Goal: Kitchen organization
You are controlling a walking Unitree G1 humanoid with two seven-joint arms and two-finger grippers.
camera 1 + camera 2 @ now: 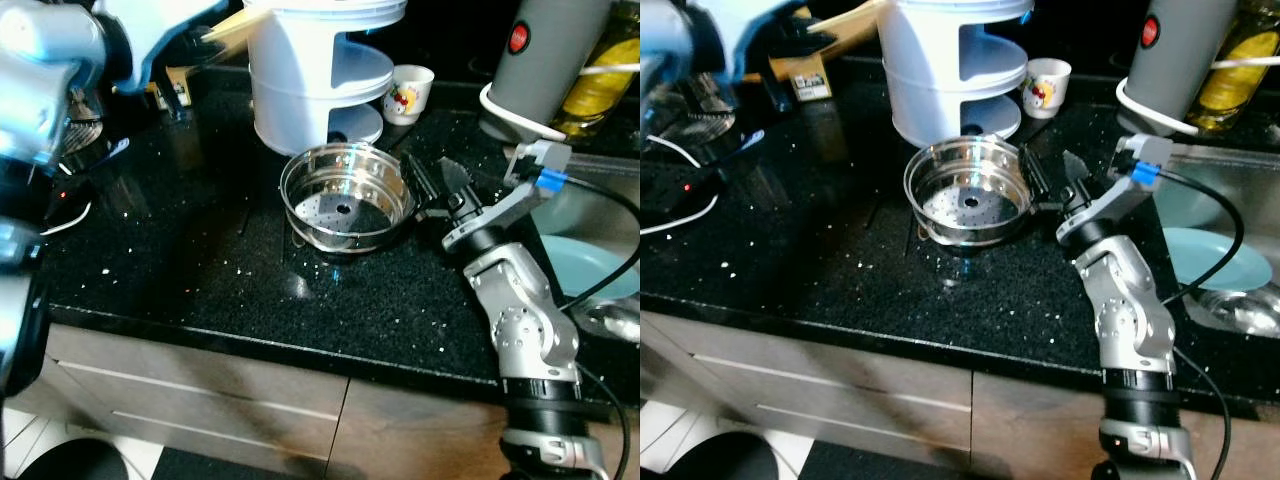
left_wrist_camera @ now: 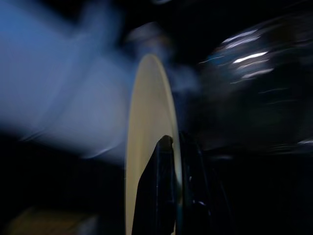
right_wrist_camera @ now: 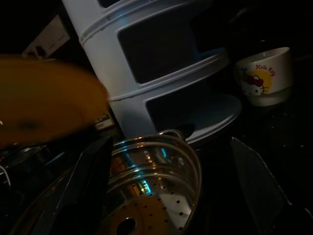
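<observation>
Steamer basket point(image 1: 346, 197) upright, mouth up; right pincer point(image 1: 437, 183) apart at rim; left pincer point(image 2: 171, 196) clamps plate point(image 2: 149, 147) edge-on.

Silver perforated steamer basket point(image 1: 345, 200) on speckled black counter point(image 1: 180, 260); white tiered rack point(image 1: 315, 70); pale yellow plate point(image 2: 149, 147)
</observation>
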